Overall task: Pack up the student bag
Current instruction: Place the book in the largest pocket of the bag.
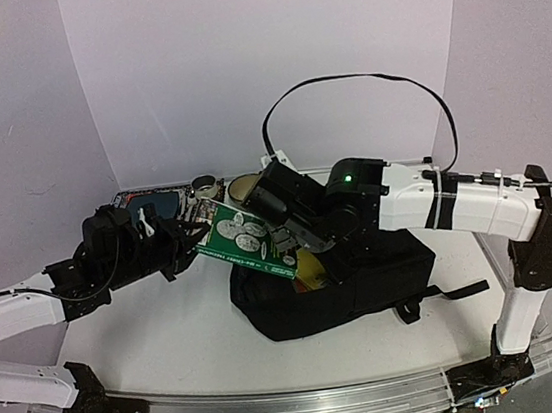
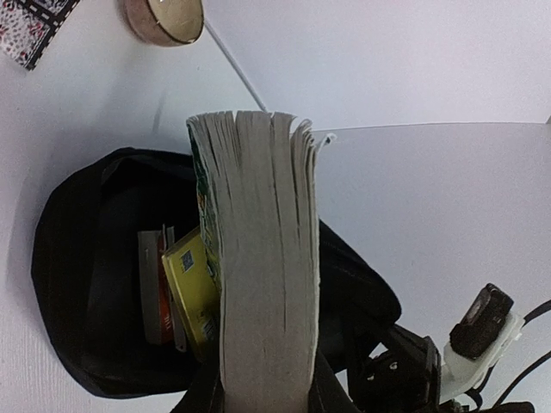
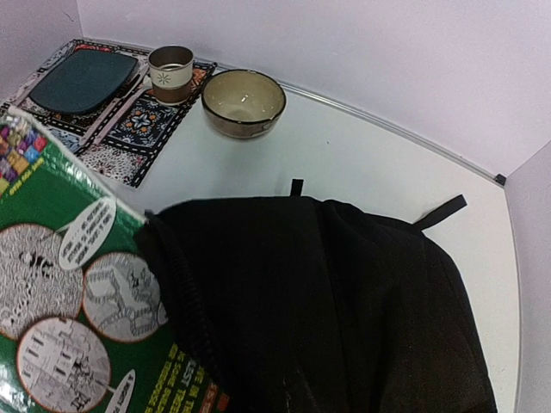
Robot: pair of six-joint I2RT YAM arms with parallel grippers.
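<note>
Black fabric student bag, apparently open-mouthed

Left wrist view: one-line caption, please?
Thick book, page edges to camera, held at the mouth of the open student bag, yellow book inside.

surface: white table | on it: black student bag; bowl; patterned mat (far-left)

Student bag lies mid-counter, mouth facing left. Book, in left claw, hangs edge-up over that mouth; two thinner bks stand inside bag. Far-left corner: mat w/ plate + cup on it. Bowl just right of mat, behind bag.
</note>
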